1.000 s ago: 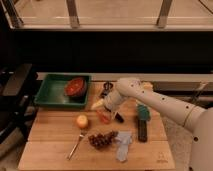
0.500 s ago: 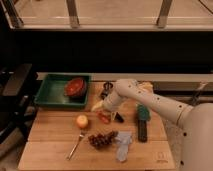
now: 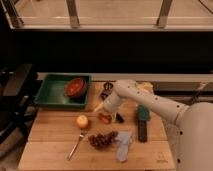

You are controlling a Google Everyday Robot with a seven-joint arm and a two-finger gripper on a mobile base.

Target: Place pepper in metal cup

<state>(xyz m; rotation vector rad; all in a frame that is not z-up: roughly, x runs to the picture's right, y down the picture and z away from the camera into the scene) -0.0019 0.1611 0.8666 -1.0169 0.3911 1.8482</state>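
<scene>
Gripper (image 3: pixel 109 115): low at mid-table, right at the pepper; still apart; whether closing, I cannot tell.
Pepper (image 3: pixel 103 119): on the wood, under the gripper; long axis unclear.
Metal cup (image 3: pixel 106 91): directly behind the pepper, near the green tray (image 3: pixel 50 97).
Coming move: probably 1 short carry backward.

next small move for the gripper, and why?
Probably finish the grasp on the pepper and lift it a little. The gripper is down at the board right at the pepper, which lies flat there; the metal cup stands apart behind it, beside the green tray, so the pepper must clear its rim.
</scene>
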